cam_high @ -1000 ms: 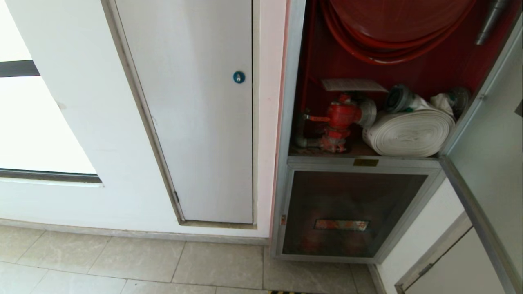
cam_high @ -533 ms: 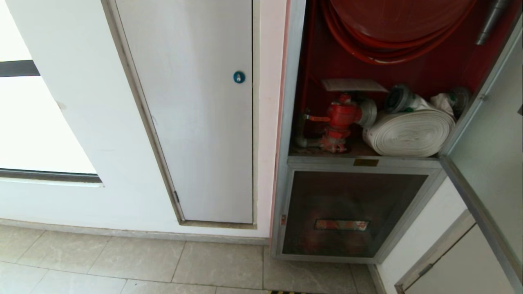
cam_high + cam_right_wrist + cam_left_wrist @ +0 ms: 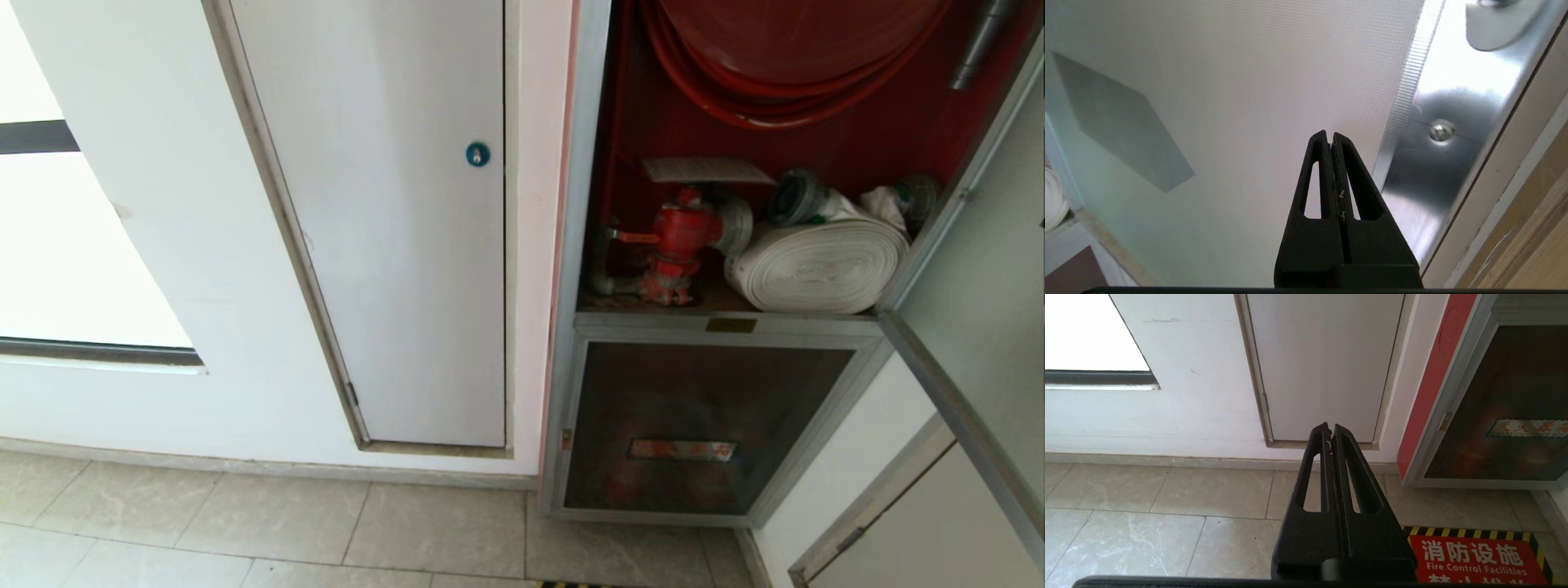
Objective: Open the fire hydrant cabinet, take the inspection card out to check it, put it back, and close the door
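The fire hydrant cabinet (image 3: 584,245) stands open, red inside. The white inspection card (image 3: 706,170) lies flat on top of the red valve (image 3: 682,233), beside the rolled white hose (image 3: 816,265) and under the red hose reel (image 3: 784,49). The door (image 3: 980,310) is swung out to the right. Neither gripper shows in the head view. My right gripper (image 3: 1330,136) is shut and empty, its tips close to the inner face of the door (image 3: 1229,102), beside its silver frame (image 3: 1437,163). My left gripper (image 3: 1330,430) is shut, parked low, pointing at the wall base.
A plain white panel door with a blue lock (image 3: 478,153) is left of the cabinet. Below the open compartment is a smaller dark glass panel (image 3: 682,392) with a red label strip. A red floor sign (image 3: 1478,559) lies in front. Wooden trim (image 3: 1535,228) runs beyond the door's frame.
The door's lower frame has shifted a little further right in the head view, so the door has swung slightly wider. A dark sliver at the right edge has nearly left the view.
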Robot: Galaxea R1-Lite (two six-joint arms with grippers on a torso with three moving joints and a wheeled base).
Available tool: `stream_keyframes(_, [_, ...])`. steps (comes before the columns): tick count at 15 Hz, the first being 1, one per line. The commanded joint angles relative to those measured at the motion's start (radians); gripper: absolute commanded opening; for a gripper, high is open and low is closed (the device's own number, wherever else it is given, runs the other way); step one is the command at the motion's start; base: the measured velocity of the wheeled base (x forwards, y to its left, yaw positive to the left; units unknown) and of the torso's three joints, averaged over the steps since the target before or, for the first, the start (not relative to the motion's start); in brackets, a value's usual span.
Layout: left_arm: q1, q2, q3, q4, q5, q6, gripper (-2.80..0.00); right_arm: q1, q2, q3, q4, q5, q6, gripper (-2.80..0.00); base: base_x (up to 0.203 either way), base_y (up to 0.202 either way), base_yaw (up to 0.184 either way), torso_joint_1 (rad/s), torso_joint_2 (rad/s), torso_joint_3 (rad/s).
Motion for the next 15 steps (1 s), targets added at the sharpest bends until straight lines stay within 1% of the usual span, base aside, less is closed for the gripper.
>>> stream_keyframes(1, [0.0, 0.001, 0.001, 0.0, 0.0, 0.0, -2.8, -0.004, 0.018, -0.007, -0.002, -0.004, -0.002, -2.8, 0.0, 0.0, 0.0, 0.0, 0.0, 0.0])
stream_keyframes(4, [0.0, 0.001, 0.0, 0.0, 0.0, 0.0, -2.8, -0.03, 0.043, -0.017, -0.003, -0.001, -0.002, -2.8, 0.0, 0.0, 0.0, 0.0, 0.0, 0.0])
stream_keyframes(6, [0.0, 0.001, 0.0, 0.0, 0.0, 0.0, -2.8, -0.033, 0.059, -0.026, -0.003, -0.002, -0.001, -2.8, 0.0, 0.0, 0.0, 0.0, 0.0, 0.0])
stream_keyframes(9, [0.0, 0.001, 0.001, 0.0, 0.0, 0.0, -2.8, -0.076, 0.089, -0.052, -0.003, 0.005, -0.001, -2.8, 0.0, 0.0, 0.0, 0.0, 0.0, 0.0])
stream_keyframes(13, [0.0, 0.001, 0.001, 0.0, 0.0, 0.0, -2.8, -0.085, 0.123, -0.072, -0.005, 0.012, 0.0, -2.8, 0.0, 0.0, 0.0, 0.0, 0.0, 0.0])
stream_keyframes(15, [0.0, 0.0, 0.001, 0.0, 0.0, 0.0, -2.8, -0.111, 0.138, -0.078, -0.005, 0.014, 0.001, -2.8, 0.0, 0.0, 0.0, 0.0, 0.0, 0.0])
